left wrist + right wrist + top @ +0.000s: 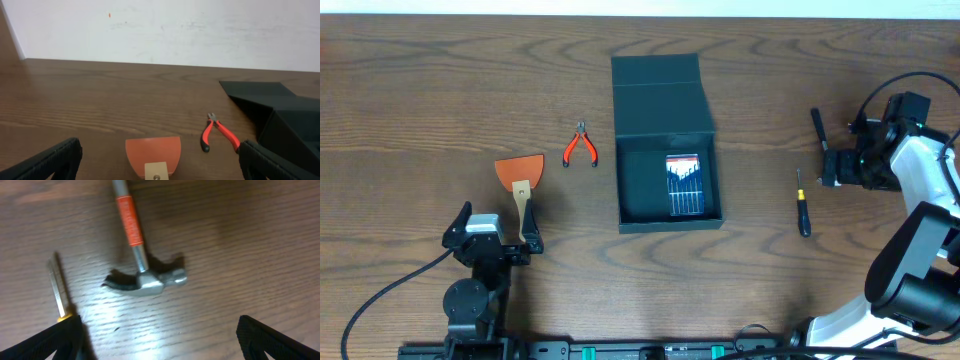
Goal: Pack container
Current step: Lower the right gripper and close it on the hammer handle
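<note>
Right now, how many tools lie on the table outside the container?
4. Orange scraper at front left; red pliers just left of the container; screwdriver to its right; hammer at far right. Others may be hidden under the arms.

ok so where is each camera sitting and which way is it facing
overhead: above the table, looking straight down on the open container; left arm and right arm show.
left wrist: low over the table, facing the wall across the orange scraper and red pliers; open left end effector frames the bottom.
right wrist: looking down at the hammer and a screwdriver; open right end effector at bottom corners.
shared: overhead and left wrist both show scraper, pliers, container.
</note>
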